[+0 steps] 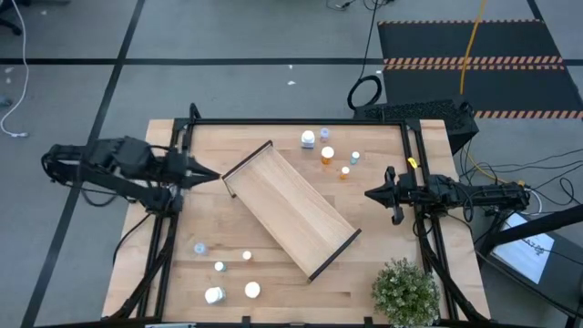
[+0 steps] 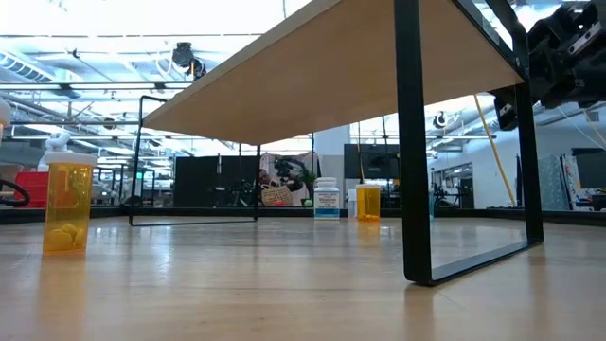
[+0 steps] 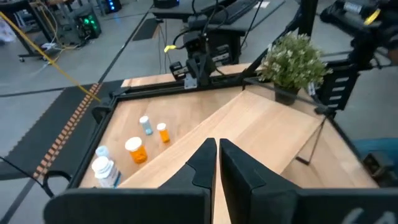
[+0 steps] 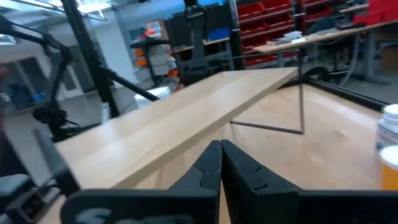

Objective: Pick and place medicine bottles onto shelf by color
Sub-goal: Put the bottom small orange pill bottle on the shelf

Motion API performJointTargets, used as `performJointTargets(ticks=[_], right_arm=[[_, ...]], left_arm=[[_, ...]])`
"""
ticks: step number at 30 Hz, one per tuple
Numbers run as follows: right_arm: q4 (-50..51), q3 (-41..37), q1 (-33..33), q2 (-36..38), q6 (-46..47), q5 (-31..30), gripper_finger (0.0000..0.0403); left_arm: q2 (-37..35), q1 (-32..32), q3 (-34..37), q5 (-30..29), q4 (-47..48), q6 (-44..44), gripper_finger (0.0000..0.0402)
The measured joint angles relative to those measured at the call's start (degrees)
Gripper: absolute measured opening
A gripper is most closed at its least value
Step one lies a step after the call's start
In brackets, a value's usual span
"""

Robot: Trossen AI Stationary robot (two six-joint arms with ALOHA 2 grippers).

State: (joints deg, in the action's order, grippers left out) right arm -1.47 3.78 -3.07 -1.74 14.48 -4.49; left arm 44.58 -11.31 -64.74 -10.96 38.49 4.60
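The shelf, a long light-wood board with thin dark end walls, stands slantwise on the table's middle. Several bottles stand at the far side: a clear one, an orange one, a small orange one and a small pale one. Several white-capped bottles stand at the near left. My left gripper is shut and empty at the shelf's far-left end. My right gripper is shut and empty to the shelf's right, near the small orange bottle.
A potted plant stands at the table's near right corner. A black frame runs along the table's far edge and sides. Bare wood lies between the shelf and the near-left bottles.
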Motion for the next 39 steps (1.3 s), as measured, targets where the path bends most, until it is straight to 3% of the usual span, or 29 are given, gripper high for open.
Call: performJointTargets(ticks=[6, 12, 25, 31, 39], right_arm=[[3.5, 11.4, 0.0, -7.3, -4.2, -3.1, 0.0000], [12.0, 26.1, 0.1, -19.3, -7.8, -3.3, 0.0000], [37.6, 59.0, 0.1, -46.3, -8.3, -3.3, 0.0000], [38.7, 61.8, 0.1, -50.3, -7.8, -3.3, 0.0000], [31.3, 55.8, 0.1, -50.6, -4.4, -6.3, 0.0000]], left_arm=[[1.3, 0.0, 5.7, -3.4, -9.1, 4.7, 0.0024], [1.6, 0.2, 7.9, -8.4, -10.5, 5.9, 0.0024], [3.1, 0.5, 7.8, -8.6, -11.5, 4.3, 0.0024], [4.8, 0.5, 7.8, -8.6, -11.0, 2.3, 0.0024], [5.7, 0.3, 7.8, -7.0, -8.9, -1.3, 0.0024]])
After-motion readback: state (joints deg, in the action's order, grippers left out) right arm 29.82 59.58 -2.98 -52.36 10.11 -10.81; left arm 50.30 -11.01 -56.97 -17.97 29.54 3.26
